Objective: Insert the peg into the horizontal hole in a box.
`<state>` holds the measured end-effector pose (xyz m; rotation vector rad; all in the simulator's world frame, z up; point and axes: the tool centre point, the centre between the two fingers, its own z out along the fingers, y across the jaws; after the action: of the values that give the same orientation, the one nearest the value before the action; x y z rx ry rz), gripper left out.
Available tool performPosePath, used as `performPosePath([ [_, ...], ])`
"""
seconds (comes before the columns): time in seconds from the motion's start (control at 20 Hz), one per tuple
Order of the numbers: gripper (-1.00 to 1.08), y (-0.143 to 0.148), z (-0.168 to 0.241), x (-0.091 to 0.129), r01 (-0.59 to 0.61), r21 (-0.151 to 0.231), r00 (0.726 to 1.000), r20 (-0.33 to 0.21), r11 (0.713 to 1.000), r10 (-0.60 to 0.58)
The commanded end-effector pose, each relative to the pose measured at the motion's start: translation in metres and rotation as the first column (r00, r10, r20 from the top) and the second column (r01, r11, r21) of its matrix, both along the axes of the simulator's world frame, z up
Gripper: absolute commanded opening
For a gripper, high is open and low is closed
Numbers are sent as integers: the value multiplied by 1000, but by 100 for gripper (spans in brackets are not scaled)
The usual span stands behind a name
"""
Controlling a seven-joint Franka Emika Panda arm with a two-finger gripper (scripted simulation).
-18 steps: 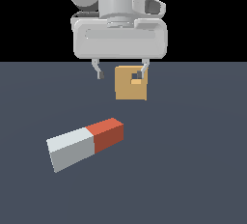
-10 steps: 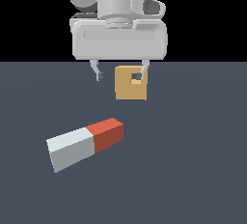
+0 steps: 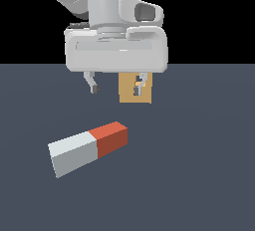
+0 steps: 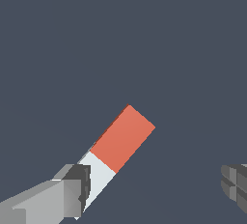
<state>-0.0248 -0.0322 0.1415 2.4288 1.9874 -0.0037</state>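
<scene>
The peg (image 3: pixel 88 148) lies flat on the dark floor, its pale grey-white part toward the exterior view's left and its red-orange end toward the right. In the wrist view the peg (image 4: pixel 116 148) runs diagonally, its white part partly behind one finger. My gripper (image 3: pixel 117 86) hangs open above the floor, behind and above the peg, with nothing between its fingers. The tan box (image 3: pixel 128 89) stands behind the gripper. One finger (image 3: pixel 140 86) overlaps the box's face and covers part of the hole (image 3: pixel 136 84).
A dark grey floor (image 3: pixel 199 165) fills the scene, with a black background behind it. Nothing else stands on it.
The hand has come lower and nearer the camera, over the peg's side of the floor. Peg and box have not moved.
</scene>
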Motion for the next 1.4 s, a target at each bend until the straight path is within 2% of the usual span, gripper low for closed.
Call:
performPosePath([
  [0.0,100,-10,-8,-8,81,0,997,0,997,-81],
  [0.15,100,-23,-18,-20,191,0,982,0,982,-191],
  [0.3,100,-34,-29,-34,300,1,954,0,954,-300],
  [0.6,100,-49,-48,-62,482,2,876,1,876,-482],
  [0.95,100,-56,-63,-84,605,3,796,0,796,-605],
  [1.15,100,-57,-67,-91,639,3,770,0,770,-639],
  [1.35,100,-56,-68,-92,648,4,762,0,762,-648],
])
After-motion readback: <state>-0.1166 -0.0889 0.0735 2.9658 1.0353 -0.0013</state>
